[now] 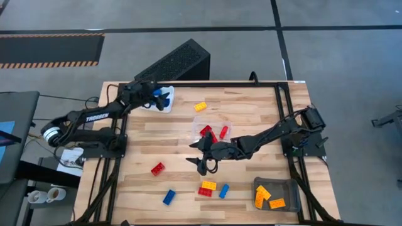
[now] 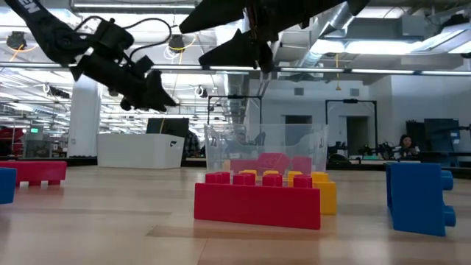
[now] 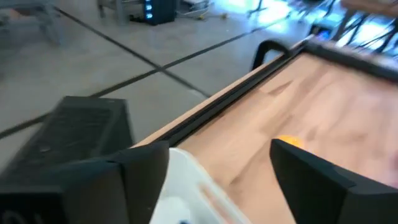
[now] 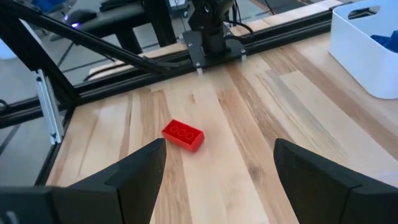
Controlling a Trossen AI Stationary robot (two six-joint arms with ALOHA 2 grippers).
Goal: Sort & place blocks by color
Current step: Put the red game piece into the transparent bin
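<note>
Wooden tabletop (image 1: 251, 119) carries the scattered blocks: a yellow brick (image 1: 200, 107) toward the far edge, red bricks (image 1: 206, 131) in a clear tray (image 1: 211, 130) at the middle, a lone red brick (image 1: 157, 168) toward the near-left, and orange bricks (image 1: 262, 196) in a grey tray (image 1: 276, 194) at the near-right corner. Mid-table, the right gripper (image 1: 201, 154) hangs with jaws apart. Over a white tray (image 1: 168, 94) at the far-left corner, the left gripper (image 1: 161, 99) has its jaws spread, empty.
</note>
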